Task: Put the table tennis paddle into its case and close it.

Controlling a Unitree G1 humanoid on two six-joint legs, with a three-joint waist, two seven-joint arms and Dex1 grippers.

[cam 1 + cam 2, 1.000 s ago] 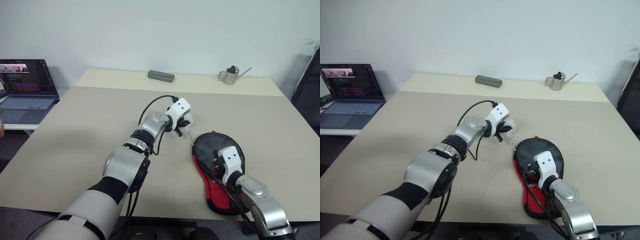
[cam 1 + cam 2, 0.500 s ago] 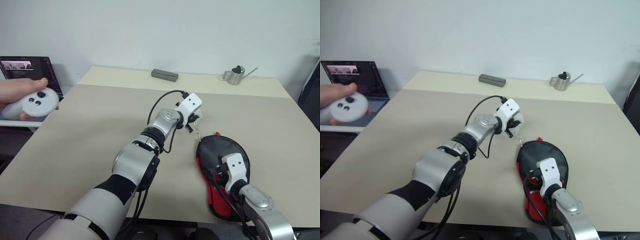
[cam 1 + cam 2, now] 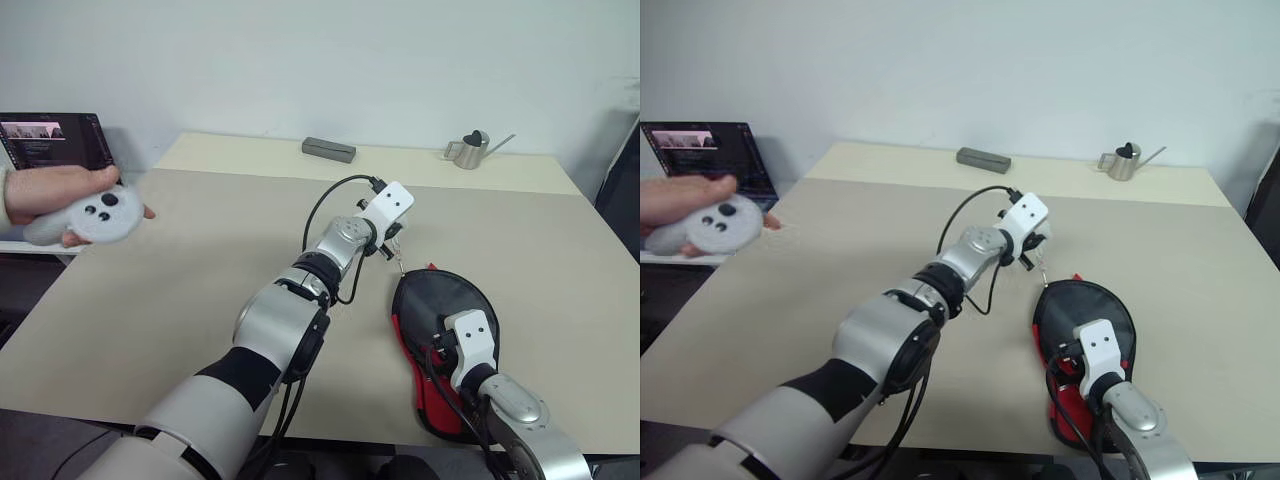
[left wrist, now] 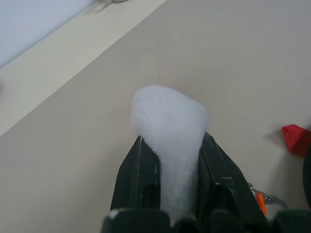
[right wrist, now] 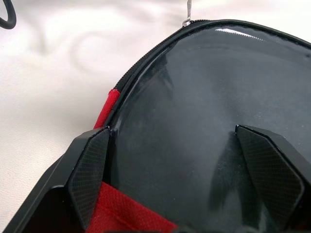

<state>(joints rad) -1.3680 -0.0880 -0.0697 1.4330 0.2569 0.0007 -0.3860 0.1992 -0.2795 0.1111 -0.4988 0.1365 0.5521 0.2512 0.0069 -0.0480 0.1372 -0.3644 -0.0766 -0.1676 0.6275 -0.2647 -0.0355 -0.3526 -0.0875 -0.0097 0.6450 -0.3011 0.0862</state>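
Observation:
The case (image 3: 437, 298), a black paddle-shaped pouch with red edging, lies flat on the table to the right of centre. Its white pom-pom pull (image 4: 167, 116) is pinched between the black fingers of my left gripper (image 3: 393, 240), which is shut on it just beyond the case's round end. A thin chain (image 3: 400, 264) runs from the pom-pom down to the zipper. My right gripper (image 5: 172, 133) is open, its fingers (image 5: 90, 170) spread wide over the case's glossy black face. The table tennis paddle is hidden.
At the left edge a person's hand holds a white controller (image 3: 92, 215), with a laptop (image 3: 55, 140) behind it. A grey box (image 3: 328, 150) and a small metal watering can (image 3: 467, 150) stand along the table's far edge. A dark object (image 3: 625, 180) stands at the right.
My left gripper has carried the pom-pom a little to the right and upward. A person's hand with a controller has come into view on the left. The right gripper stays over the case.

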